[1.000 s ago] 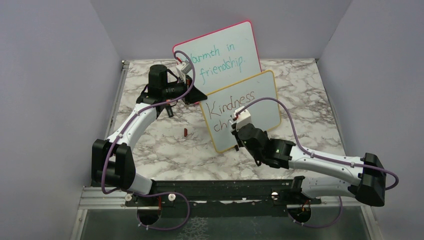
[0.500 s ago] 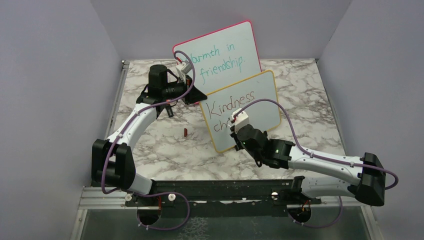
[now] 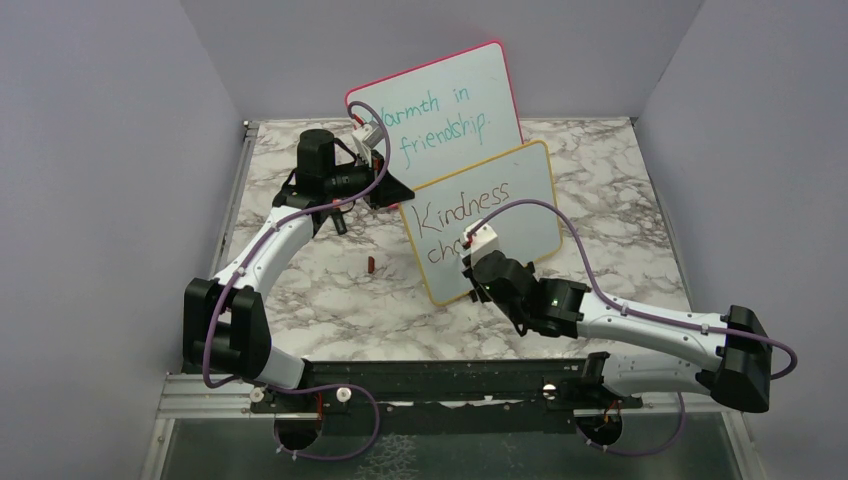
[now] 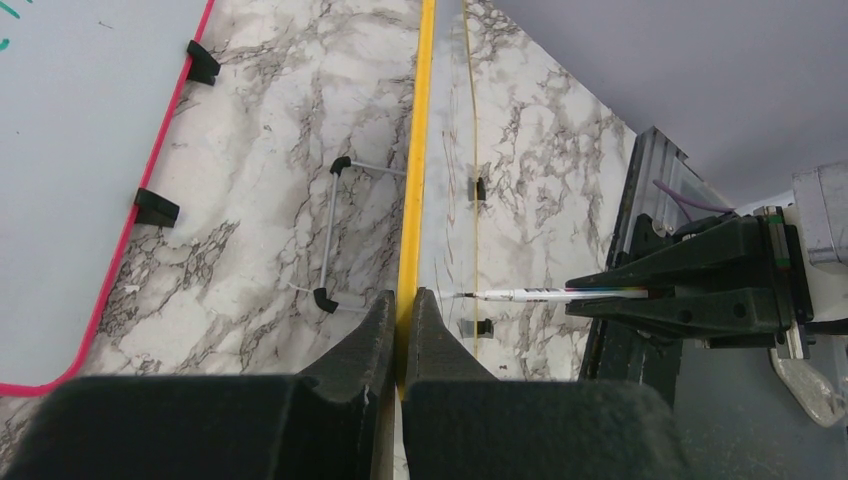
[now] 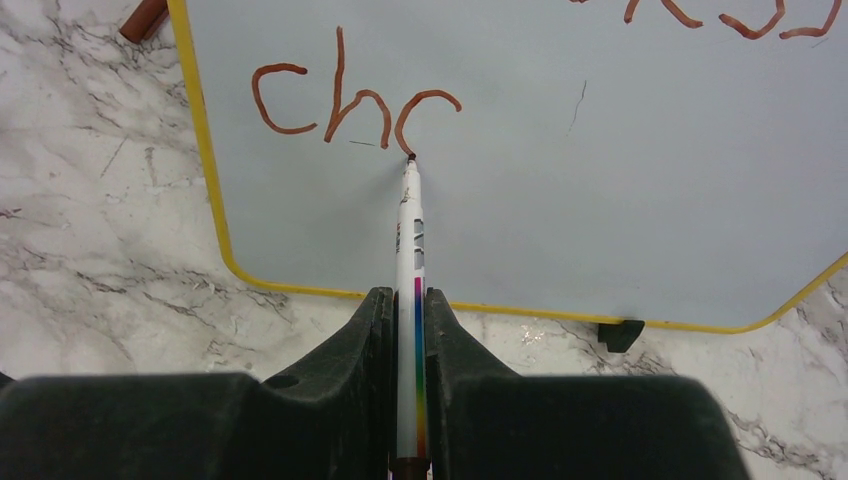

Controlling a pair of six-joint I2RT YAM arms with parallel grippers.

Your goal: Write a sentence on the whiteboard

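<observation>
R arm (image 3: 640, 325) stretches low to the whiteboard (image 5: 600, 180), R gripper (image 5: 408, 300) squeezing a pen (image 5: 408, 230) w/ tip on it; L gripper (image 4: 403, 300) pinches its yellow edge.

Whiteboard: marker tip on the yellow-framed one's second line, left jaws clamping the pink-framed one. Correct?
No: the left jaws clamp the yellow-framed whiteboard, not the pink-framed board, as the left wrist view shows. The marker tip is on its second line.
</observation>
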